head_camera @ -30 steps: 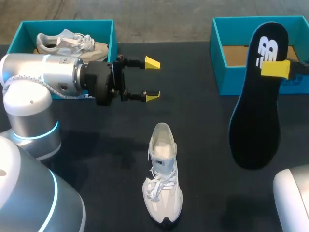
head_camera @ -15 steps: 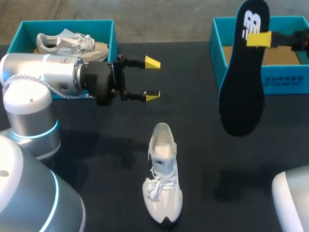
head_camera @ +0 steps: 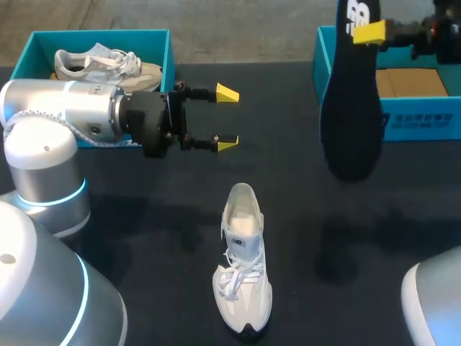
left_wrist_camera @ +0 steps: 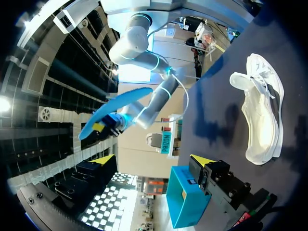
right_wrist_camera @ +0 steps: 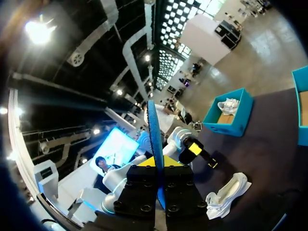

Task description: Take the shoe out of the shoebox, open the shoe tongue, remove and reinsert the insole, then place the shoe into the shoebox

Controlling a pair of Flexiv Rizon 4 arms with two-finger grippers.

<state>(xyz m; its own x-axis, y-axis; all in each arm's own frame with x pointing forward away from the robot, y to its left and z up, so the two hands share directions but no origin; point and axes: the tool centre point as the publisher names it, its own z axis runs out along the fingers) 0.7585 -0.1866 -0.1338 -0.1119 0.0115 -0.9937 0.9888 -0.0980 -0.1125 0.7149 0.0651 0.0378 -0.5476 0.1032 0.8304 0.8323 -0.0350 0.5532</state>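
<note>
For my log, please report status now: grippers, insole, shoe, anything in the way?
Right gripper shut on insole, hanging in air near right shoebox. Left gripper open, empty, beyond shoe. Shoe upright on table, nothing between it and insole.

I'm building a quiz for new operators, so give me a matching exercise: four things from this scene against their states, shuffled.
1 black foam insole
2 white lace-up sneaker
3 beige sneaker
4 left end effector

A open, empty
B inside the left teal shoebox
C gripped, hanging in the air
D on the black table

Pairs: 1-C, 2-D, 3-B, 4-A
</note>
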